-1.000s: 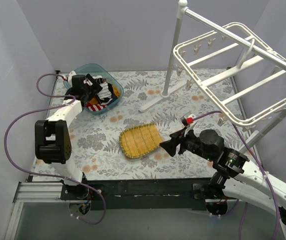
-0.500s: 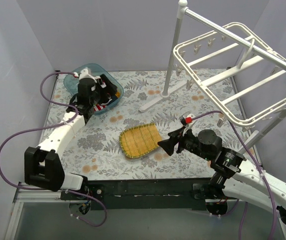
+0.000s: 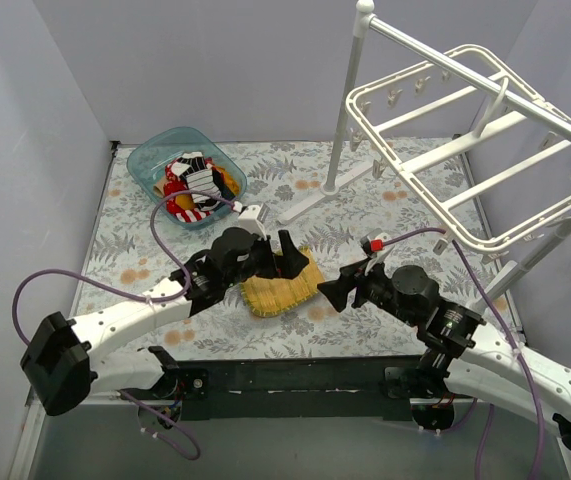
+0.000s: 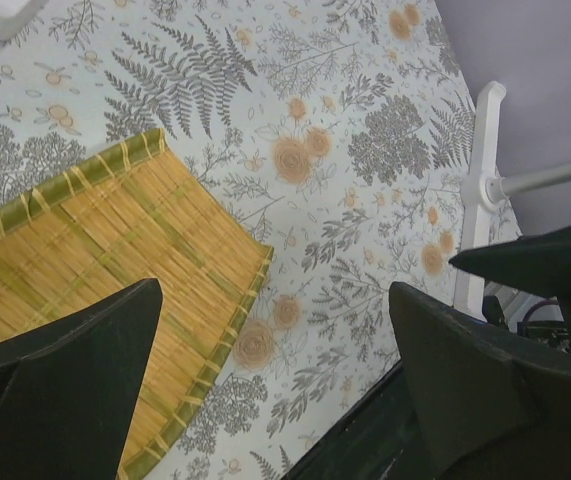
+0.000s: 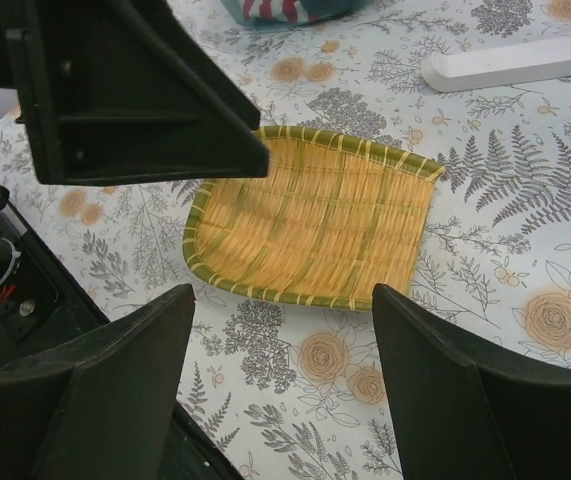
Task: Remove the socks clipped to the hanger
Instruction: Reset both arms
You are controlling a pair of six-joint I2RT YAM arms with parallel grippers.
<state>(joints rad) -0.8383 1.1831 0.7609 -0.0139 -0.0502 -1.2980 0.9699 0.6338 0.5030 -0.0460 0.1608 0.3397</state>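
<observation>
Socks (image 3: pixel 190 185): heaped together in the teal bin (image 3: pixel 155 150) at the far left of the table, striped, black and yellow ones mixed; none is seen hanging
Hanger (image 3: pixel 465 140): white grid frame raised at the far right, well apart from both arms; its right side runs out of the top view
Clips (image 3: pixel 395 97): those that show dangle bare
Left gripper (image 3: pixel 287 260): jaws spread wide with nothing between them, well above the yellow woven mat (image 3: pixel 275 290)
Right gripper (image 3: pixel 327 290): jaws apart and empty, pointing at the mat's right edge, just beside the left gripper
Progress: the job looks finished or nearly so, though the hanger's cut-off side cannot be checked
Risk, collision: the two claws face each other closely over the mat, so a move inward by either could knock them together
Risk, mat: a low sweep could catch the mat's raised rim and drag it across the floral cloth (image 3: pixel 155 270)
Risk, hanger: a reach up for any leftover sock could bump the frame and set it swinging
Around: the white pole stand (image 3: pixel 348 110) rises behind the mat, its foot (image 3: pixel 310 203) lying flat on the cloth
In the way: the pole and foot stand between the left arm and the hanger
</observation>
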